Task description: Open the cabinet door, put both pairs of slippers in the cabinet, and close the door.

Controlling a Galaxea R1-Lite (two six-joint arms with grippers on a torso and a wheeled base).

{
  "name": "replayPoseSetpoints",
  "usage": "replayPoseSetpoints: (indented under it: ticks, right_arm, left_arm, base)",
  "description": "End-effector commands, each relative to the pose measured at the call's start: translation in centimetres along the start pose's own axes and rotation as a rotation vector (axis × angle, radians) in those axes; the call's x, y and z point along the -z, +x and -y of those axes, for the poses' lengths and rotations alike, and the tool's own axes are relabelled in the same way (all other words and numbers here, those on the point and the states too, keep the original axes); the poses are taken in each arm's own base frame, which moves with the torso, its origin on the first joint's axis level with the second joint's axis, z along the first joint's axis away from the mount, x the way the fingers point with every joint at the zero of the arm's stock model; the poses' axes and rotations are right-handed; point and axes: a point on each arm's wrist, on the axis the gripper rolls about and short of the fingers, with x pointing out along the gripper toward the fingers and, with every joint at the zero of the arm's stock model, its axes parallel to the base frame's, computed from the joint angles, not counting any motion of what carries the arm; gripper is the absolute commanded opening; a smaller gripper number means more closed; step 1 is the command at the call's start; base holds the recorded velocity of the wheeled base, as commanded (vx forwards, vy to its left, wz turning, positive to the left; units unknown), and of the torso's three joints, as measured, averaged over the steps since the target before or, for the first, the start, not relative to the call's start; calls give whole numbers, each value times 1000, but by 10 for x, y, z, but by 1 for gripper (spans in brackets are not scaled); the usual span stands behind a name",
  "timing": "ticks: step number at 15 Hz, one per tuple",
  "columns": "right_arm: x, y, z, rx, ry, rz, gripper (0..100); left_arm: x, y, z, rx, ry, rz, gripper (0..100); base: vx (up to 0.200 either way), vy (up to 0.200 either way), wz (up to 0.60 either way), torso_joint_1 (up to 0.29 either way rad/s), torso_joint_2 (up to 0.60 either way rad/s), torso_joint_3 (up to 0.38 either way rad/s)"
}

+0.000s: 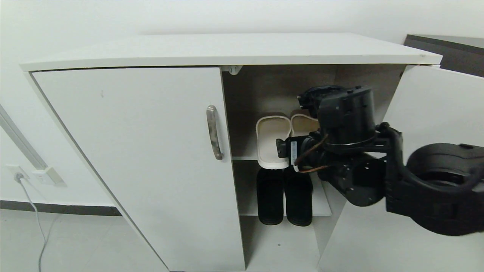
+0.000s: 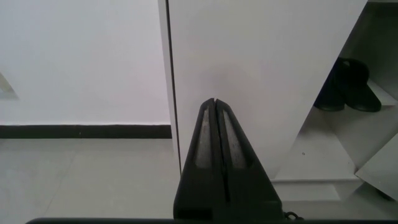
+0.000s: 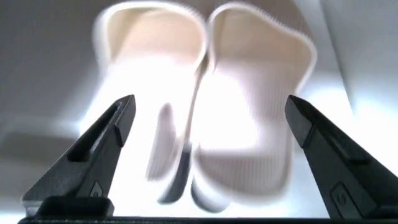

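Note:
The white cabinet [image 1: 132, 151] has its right door [image 1: 427, 113] swung open and its left door shut. The white slippers [image 1: 273, 139] lie side by side on the upper shelf, and the black slippers [image 1: 283, 196] rest on the lower shelf. My right arm sits in front of the opening, just before the white pair. In the right wrist view my right gripper [image 3: 211, 130] is open, its fingers spread on either side of the white slippers [image 3: 205, 137] and apart from them. My left gripper [image 2: 214, 118] is shut with nothing in it, low in front of the shut left door [image 2: 261, 68].
A metal handle [image 1: 214, 132] runs down the left door's right edge. A wall socket with a cable [image 1: 19, 175] sits at the lower left. Pale floor tiles [image 2: 81, 180] spread in front of the cabinet. A dark desk edge [image 1: 446, 47] shows at the far right.

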Motion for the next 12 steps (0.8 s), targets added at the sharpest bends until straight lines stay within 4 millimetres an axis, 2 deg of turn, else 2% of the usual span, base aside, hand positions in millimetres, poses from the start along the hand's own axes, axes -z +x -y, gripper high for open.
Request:
replayPoseSetpoints:
  ticks: [1,2,12]
  right_arm:
    - [-8,-36,17,-95,35,35,100]
    - [-5,-38,18,-110,37,40,0]
    - [24,-33,14,-154,-19,-12,0]
  left_arm:
    - [0,0,0,-1,0,0,0]
    - [0,0,0,-1,0,0,0]
    - [0,0,0,-1,-1,0,0]
  base:
    - [0,0,0,0,0,0]
    - [0,0,0,0,0,0]
    - [0,0,0,0,0,0]
